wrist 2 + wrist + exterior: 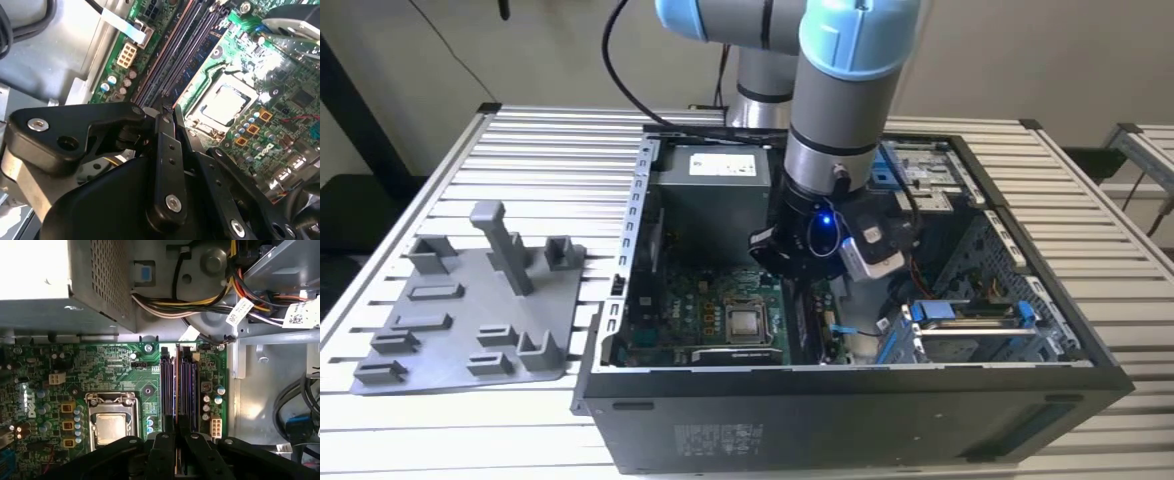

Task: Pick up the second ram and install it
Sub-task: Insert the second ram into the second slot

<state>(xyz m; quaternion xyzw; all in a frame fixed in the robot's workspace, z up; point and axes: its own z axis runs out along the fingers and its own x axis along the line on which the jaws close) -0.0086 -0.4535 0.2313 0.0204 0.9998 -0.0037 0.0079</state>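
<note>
Sitting on slatted table, PC case, beige wall

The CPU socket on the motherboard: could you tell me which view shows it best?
The first wrist view: the CPU socket faces the camera unobstructed. The second wrist view shows it tilted, and in the exterior view it sits small beside the gripper.

A robotics lab or test workshop. An open desktop computer case lies on its side across a workbench of ribbed aluminium slats, its motherboard and power supply laid bare. A grey plastic fixture plate sits at the exterior view's left, and a blue-jointed industrial arm comes down from the upper centre against plain walls.
</note>
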